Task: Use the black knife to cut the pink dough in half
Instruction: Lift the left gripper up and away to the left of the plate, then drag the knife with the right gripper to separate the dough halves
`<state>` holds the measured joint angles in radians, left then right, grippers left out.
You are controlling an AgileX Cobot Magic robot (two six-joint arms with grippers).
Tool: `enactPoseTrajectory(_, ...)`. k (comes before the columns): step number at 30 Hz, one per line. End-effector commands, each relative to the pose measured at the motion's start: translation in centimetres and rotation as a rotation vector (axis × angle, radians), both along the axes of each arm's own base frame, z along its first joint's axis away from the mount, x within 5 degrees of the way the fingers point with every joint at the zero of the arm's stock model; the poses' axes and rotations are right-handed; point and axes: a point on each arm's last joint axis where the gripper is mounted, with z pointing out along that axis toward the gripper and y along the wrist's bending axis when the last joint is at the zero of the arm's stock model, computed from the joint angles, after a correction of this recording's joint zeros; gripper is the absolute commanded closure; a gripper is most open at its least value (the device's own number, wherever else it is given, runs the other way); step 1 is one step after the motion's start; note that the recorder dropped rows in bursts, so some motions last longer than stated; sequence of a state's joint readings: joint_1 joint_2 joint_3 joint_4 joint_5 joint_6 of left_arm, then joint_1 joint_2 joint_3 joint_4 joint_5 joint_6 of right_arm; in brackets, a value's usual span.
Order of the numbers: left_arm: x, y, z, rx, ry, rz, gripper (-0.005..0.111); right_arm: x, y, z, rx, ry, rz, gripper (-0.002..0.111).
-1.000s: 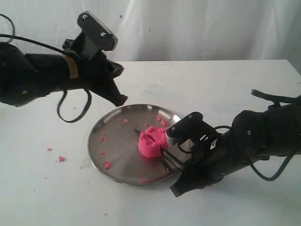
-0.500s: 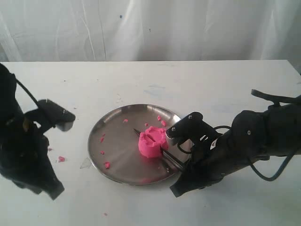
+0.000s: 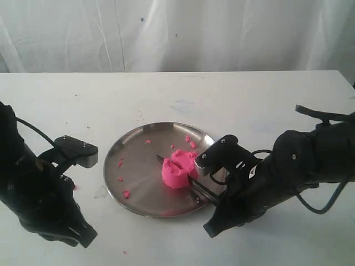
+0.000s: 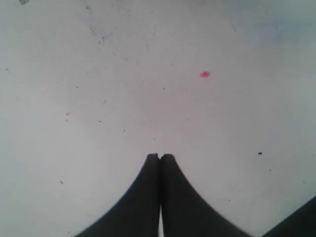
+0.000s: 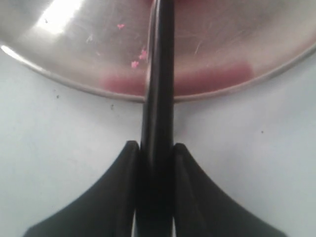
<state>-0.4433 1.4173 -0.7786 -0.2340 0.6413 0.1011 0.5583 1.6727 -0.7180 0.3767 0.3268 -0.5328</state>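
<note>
The pink dough (image 3: 177, 169) lies on the round steel plate (image 3: 133, 166), with a cleft across its top. The black knife (image 3: 161, 158) sits in that cleft, its tip poking out on the far-left side. Its handle runs back to my right gripper (image 3: 212, 200), just off the plate's near-right rim. In the right wrist view that gripper (image 5: 157, 148) is shut on the knife (image 5: 160, 74), which reaches over the plate rim (image 5: 59, 79); the dough is out of that view. My left gripper (image 3: 84, 238) hangs shut and empty over bare table at the front left, its tips (image 4: 159, 157) together.
Small pink crumbs (image 3: 126, 194) dot the plate's left and far parts. One crumb (image 4: 204, 74) lies on the white table ahead of the left gripper. A white curtain hangs behind the table's far edge.
My left arm has swung from high at the back left down to the table's front left. The right gripper, knife and dough have shifted very slightly left.
</note>
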Motion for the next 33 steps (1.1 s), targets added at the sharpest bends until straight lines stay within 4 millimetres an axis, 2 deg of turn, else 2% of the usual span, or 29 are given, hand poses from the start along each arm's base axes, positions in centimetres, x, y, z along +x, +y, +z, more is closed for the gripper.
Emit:
enactPoseTrajectory(1,-0.4,-0.1,0.1,-0.033,0.018,0.007,0.107,-1.0,-0.3,-0.3,-0.046,0.103,0.054,0.108)
enactPoseTrajectory(11,0.0,-0.2,0.2,-0.045,-0.016,0.020,0.107,-1.1,-0.3,-0.4,-0.049,0.114,0.057,0.108)
enactPoseTrajectory(17,1.8,-0.4,0.6,-0.038,-0.268,-0.104,0.107,-0.4,0.1,0.2,-0.020,0.093,0.016,0.108)
enactPoseTrajectory(20,2.4,-0.5,0.8,-0.048,-0.345,-0.097,0.107,-0.2,0.3,0.6,-0.008,0.114,-0.018,0.108)
enactPoseTrajectory(33,2.7,-0.6,1.0,-0.081,-0.363,-0.050,0.107,-0.2,0.4,0.7,-0.008,0.119,-0.015,0.108)
